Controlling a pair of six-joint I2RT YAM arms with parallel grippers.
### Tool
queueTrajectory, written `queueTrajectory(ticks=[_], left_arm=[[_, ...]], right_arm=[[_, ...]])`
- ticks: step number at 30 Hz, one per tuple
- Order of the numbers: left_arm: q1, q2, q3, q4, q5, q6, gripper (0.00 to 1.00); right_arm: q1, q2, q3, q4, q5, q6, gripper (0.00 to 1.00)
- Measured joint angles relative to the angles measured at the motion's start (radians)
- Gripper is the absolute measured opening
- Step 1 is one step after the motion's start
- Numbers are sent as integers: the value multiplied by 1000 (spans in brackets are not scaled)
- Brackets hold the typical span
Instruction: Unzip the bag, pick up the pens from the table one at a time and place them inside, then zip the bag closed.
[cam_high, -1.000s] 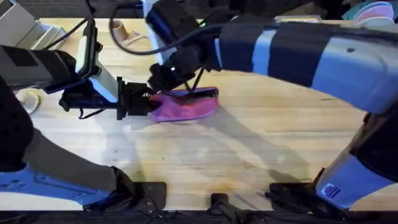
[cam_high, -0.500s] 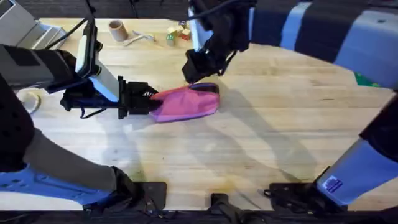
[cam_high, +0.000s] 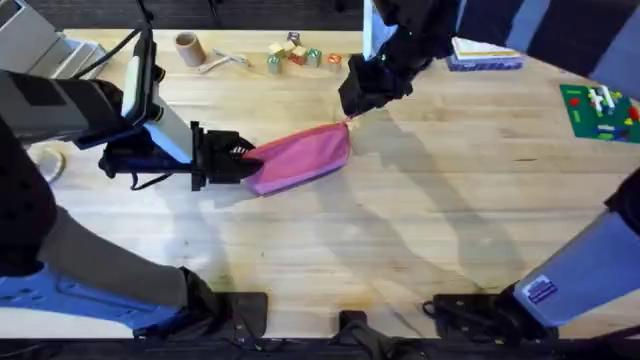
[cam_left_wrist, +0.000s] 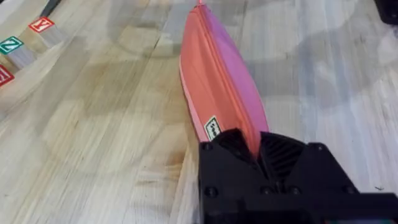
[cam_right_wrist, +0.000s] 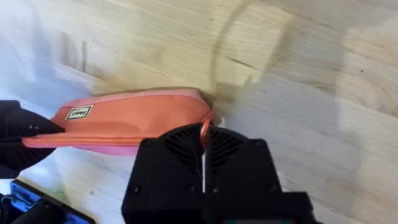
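Only bag (cam_high: 300, 160) ends hidden — inside left pincer (cam_high: 238, 160), right pincer (cam_high: 352, 110).

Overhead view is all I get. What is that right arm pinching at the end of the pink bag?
Observer: Its wrist view shows its jaws shut on the thin orange zip pull at the end of the bag.
Visitor: And the left arm, is it really holding anything?
Observer: Yes. Its jaws are clamped on the bag's other end, just beside a small white label.
Visitor: Anything else I'm missing?
Observer: The left wrist view shows a toy block with a green letter Z.
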Motion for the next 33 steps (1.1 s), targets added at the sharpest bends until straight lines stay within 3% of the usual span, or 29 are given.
queueTrajectory(ticks=[12, 15, 16, 20, 26, 33], left_arm=[[0, 0, 0, 0, 1, 0, 43], [0, 0, 0, 0, 0, 0, 43], [1, 0, 0, 0, -9, 0, 43], [8, 0, 0, 0, -24, 0, 43], [8, 0, 0, 0, -25, 0, 43], [8, 0, 0, 0, -26, 0, 43]], right_arm=[[-8, 0, -17, 25, 49, 0, 33], [-17, 0, -59, 80, 74, 3, 33], [-55, 0, -131, 171, 120, 42, 33], [-133, 6, -234, 276, 212, 138, 33], [-122, 12, -257, 298, 229, 172, 32], [-116, -112, -257, 239, 232, 112, 32]])
